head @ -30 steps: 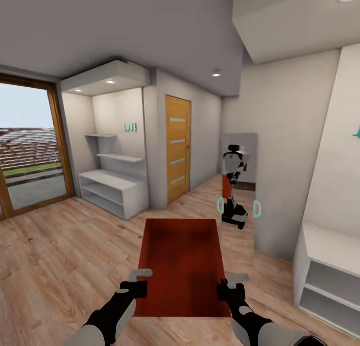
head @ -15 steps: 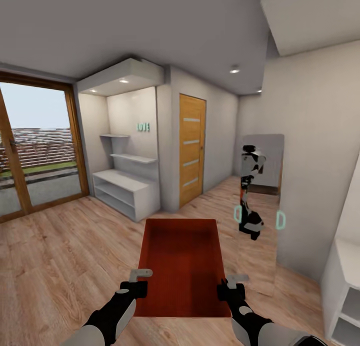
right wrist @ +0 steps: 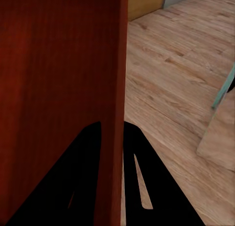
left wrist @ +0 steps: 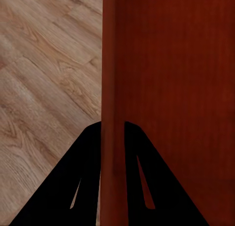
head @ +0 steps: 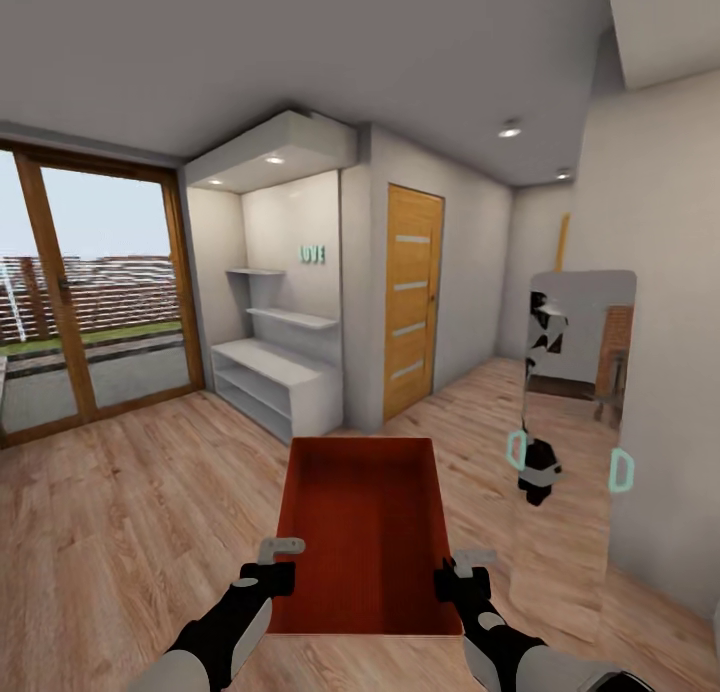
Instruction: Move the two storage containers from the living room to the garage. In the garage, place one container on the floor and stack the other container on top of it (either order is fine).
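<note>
At the far left of the head view stood a wood-framed glass door (head: pixel 95 292), then white shelves (head: pixel 275 377) and a wooden door (head: pixel 412 302). In the lower centre the storage container (head: pixel 362 537) was carried above the wood-plank floor (head: pixel 120 522). The left claw (head: pixel 272 570) pinched its left wall, one finger (left wrist: pixel 83 187) on each side; the right claw (head: pixel 460 574) pinched the right wall likewise. At the right stood a mirror (head: pixel 575 422).
</note>
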Motion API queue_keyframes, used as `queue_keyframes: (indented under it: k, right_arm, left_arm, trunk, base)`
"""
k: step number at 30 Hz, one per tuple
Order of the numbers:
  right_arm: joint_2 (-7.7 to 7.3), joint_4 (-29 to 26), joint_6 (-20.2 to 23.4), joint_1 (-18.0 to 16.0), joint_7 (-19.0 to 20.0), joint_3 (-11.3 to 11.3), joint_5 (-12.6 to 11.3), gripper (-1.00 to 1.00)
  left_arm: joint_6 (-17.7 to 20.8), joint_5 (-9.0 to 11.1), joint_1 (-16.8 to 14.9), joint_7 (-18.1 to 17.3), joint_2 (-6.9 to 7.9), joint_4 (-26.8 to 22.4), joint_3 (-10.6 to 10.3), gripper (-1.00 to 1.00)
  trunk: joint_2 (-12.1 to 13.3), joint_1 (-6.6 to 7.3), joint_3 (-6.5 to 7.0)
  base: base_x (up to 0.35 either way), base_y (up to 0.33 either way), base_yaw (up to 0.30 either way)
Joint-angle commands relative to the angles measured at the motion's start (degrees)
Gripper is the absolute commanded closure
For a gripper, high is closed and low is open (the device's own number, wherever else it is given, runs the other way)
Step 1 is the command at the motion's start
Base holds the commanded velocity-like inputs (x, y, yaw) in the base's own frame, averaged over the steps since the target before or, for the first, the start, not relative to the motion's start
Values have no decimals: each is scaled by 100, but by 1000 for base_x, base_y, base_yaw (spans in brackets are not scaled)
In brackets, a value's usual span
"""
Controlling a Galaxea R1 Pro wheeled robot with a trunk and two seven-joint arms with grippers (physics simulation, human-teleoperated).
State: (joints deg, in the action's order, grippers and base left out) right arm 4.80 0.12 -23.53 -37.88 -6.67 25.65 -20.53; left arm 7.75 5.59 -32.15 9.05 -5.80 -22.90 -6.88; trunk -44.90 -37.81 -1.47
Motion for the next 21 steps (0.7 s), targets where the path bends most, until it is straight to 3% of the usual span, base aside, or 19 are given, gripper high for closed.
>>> queue_keyframes:
  k: [1, 21]
  right_arm:
    - [3, 6, -29, -8, -27, -136, -109, 100]
    - [5, 6, -20, -8, -27, -138, -109, 100]
  left_arm:
    - [34, 38, -1, 80, 0, -12, -42, 100]
    - [33, 38, -1, 80, 0, -12, -42, 100]
  trunk:
    - [-8, -5, -10]
    - [-8, -5, -10]
  base:
    - [322, 0, 4]
    - [322, 2, 0]
